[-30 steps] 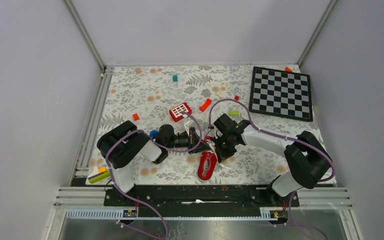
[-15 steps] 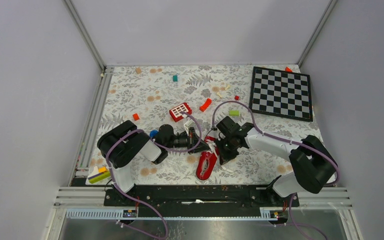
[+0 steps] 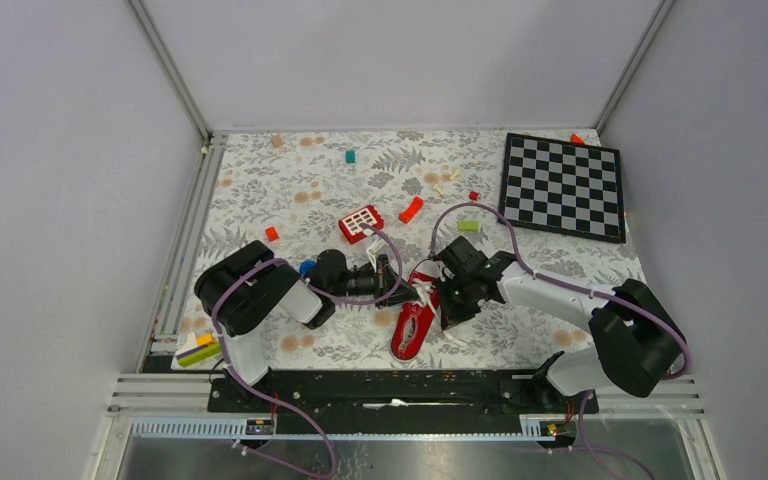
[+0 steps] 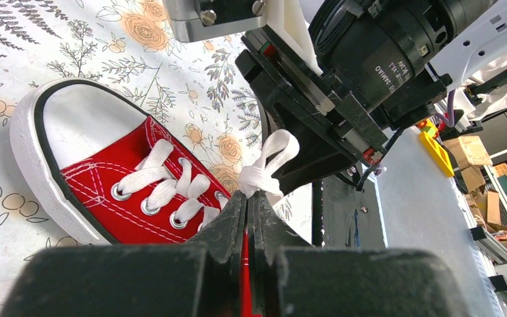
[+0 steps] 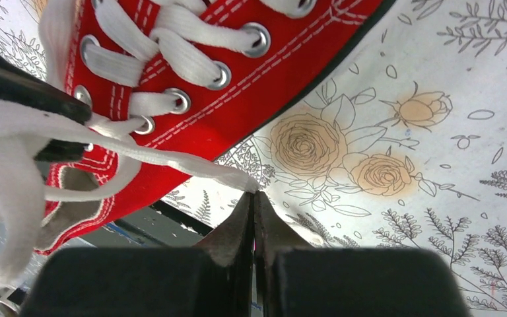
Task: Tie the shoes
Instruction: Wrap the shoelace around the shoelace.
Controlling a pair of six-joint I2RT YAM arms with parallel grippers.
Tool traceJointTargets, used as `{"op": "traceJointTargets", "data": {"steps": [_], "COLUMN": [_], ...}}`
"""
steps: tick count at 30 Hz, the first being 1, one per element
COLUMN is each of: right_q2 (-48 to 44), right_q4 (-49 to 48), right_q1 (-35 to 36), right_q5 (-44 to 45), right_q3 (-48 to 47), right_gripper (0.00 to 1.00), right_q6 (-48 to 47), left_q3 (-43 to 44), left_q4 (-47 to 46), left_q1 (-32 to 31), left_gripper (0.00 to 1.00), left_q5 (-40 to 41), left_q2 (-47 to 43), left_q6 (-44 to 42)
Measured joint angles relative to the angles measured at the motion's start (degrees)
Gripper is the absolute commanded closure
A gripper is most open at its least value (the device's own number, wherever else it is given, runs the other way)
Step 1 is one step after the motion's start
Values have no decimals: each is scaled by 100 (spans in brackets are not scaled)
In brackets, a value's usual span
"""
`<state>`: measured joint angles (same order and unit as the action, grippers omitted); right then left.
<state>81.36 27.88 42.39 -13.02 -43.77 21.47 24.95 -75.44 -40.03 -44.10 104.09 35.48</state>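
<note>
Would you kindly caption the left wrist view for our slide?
Left gripper shut on a white lace loop of the red sneaker.

Soft, even light fills the top view, casting faint shadows on the flower-printed bench (image 3: 260,190). Both wrist views are bright; the black left claw (image 4: 248,199) and right claw (image 5: 254,198) blur at the lower edges, while the red canvas sneaker (image 4: 102,165) looks sharp.

Grey walls (image 3: 390,60), aluminium corner posts (image 3: 168,68); floral tablecloth (image 3: 250,200) (grey ferns, peach roses).
</note>
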Motion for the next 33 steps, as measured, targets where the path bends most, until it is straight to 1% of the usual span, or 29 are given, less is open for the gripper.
{"op": "traceJointTargets", "data": {"steps": [8,25,28,29,31,33], "right_q2": [-249,-358,-356,-356,-356,-365], "right_q4": [-153,-304,-299,-293,-293,-295], "right_q1": [0,0,0,0,0,0], "right_q5": [4,-7,-4,0,9,74], "right_q3": [229,538,527,503,413,278], "right_gripper": [100,100,80,76,69,66], "right_q6": [179,243,238,236,234,210], "left_q3": [-24,-28,-28,-28,-28,-28], "left_q4": [-20,-103,-107,-105,-122,-131], "left_q1": [0,26,33,35,37,37], "left_gripper": [100,100,100,100,100,100], "left_q5": [83,229,227,223,205,190], "left_q2": [4,66,76,81,101,105], "left_q6": [2,17,44,52,61,63]}}
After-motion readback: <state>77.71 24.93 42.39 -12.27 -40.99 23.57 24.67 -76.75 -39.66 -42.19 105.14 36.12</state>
